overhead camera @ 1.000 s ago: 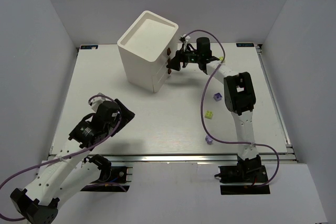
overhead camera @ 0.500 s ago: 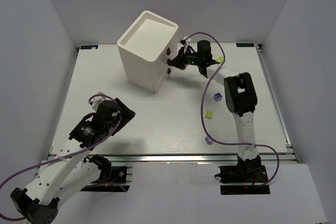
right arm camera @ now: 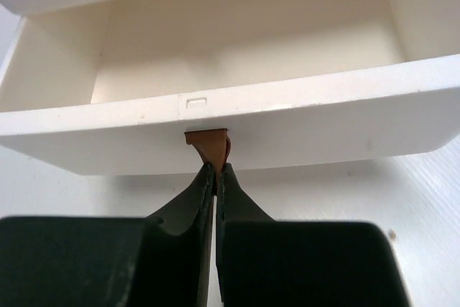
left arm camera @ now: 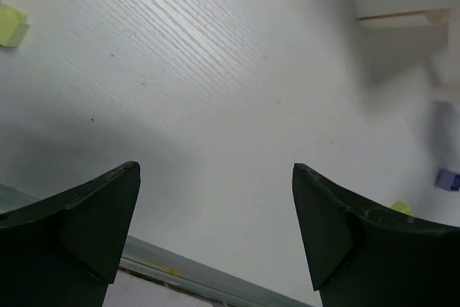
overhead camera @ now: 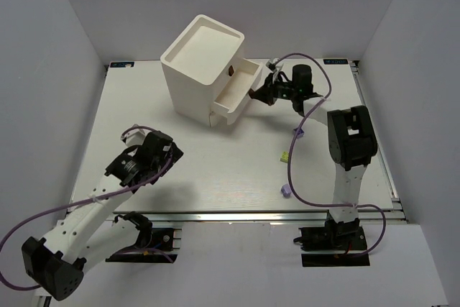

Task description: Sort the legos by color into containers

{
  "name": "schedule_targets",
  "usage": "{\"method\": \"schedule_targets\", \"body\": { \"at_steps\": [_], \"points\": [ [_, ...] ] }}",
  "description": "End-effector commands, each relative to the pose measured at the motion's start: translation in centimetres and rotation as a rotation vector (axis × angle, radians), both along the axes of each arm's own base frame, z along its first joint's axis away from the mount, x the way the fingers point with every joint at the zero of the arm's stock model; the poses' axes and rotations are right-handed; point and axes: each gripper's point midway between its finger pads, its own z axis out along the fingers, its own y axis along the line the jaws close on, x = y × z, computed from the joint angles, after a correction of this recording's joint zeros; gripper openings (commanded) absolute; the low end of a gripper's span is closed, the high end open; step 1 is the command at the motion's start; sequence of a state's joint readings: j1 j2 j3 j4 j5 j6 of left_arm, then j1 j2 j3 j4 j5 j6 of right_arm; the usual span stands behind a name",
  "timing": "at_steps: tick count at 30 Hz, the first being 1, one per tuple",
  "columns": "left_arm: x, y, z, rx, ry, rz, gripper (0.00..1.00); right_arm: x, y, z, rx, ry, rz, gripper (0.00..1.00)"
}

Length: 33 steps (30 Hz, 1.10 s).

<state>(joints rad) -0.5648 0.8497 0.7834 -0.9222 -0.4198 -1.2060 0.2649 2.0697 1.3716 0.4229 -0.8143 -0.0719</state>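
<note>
While the right gripper pinches the brown knob with its fingertips closed tight, we find the drawer drawn partly out of the white cabinet at the far side of the table. Its interior shows no brick. The legos lie loose on the table, most of them right of centre: a purple brick, a yellow-green brick nearer, and a second purple brick near the front edge. The left gripper hovers at near left with fingers spread wide, holding nothing.

We judge three hazards:
- The knob is gripped by the tips only, so a sideways pull could let it slip.
- A longer pull could draw the drawer clear of its slot, or drag the cabinet with it.
- The right arm's cable runs close by the bricks and could sweep them.
</note>
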Motion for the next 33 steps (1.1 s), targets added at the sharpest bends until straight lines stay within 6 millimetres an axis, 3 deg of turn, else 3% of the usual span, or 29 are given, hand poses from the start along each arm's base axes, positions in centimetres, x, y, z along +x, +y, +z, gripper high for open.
{"method": "schedule_targets", "body": {
  "at_steps": [1,5,6,7,8,10,11,13,15,16,18,19,21,24,30,33],
  "points": [
    [1.4,1.2,1.3,0.051,-0.010,0.106,0.97,-1.0,-1.4,1.7,-0.008,-0.052,0.008,0.00],
    [1.5,1.7,1.2,0.108,0.058,0.153,0.98,-1.3,-2.1,2.1,-0.008,-0.051,0.006,0.00],
    [1.5,1.9,1.2,0.121,0.071,0.164,0.98,-1.4,-2.1,2.2,-0.007,-0.054,0.008,0.10],
    [1.8,1.9,1.8,0.127,0.068,0.177,0.98,-1.2,-2.3,2.3,-0.007,-0.054,0.000,0.36],
    [1.4,2.3,1.4,0.151,0.109,0.204,0.98,-1.4,-2.3,2.5,-0.005,-0.048,0.006,0.50],
    [1.6,2.9,2.0,0.169,0.123,0.261,0.98,-1.3,-2.7,3.0,-0.010,-0.054,0.004,0.73],
    [0.4,3.7,1.4,0.193,0.188,0.336,0.98,-1.6,-2.8,3.2,-0.015,-0.040,0.003,0.76],
    [-0.1,4.9,1.2,0.210,0.233,0.418,0.98,-1.8,-3.9,4.3,-0.020,-0.057,-0.014,0.78],
    [0.2,5.0,0.7,0.178,0.239,0.473,0.98,-2.9,-5.0,3.6,-0.040,-0.034,-0.028,0.79],
    [1.1,5.2,0.5,0.142,0.219,0.504,0.98,-3.0,-6.2,4.3,-0.049,-0.048,-0.058,0.79],
    [1.0,5.4,-1.1,0.118,0.246,0.524,0.98,-4.6,-7.2,3.0,-0.084,0.000,-0.076,0.79],
    [1.0,5.7,-1.7,0.111,0.260,0.539,0.98,-5.1,-7.8,4.0,-0.101,-0.036,-0.087,0.79],
    [0.6,6.7,-3.1,0.102,0.299,0.578,0.98,-6.5,-9.4,2.8,-0.125,-0.015,-0.115,0.79],
    [0.9,8.0,-4.3,0.091,0.290,0.605,0.98,-8.8,-11.2,4.4,-0.145,-0.108,-0.125,0.79],
    [1.9,10.3,-6.1,0.069,0.307,0.660,0.95,-11.8,-12.8,4.6,-0.122,-0.100,-0.140,0.78],
    [2.3,11.5,-7.3,0.079,0.352,0.674,0.94,-12.6,-13.2,5.8,-0.107,-0.122,-0.145,0.78]
  ]
}}
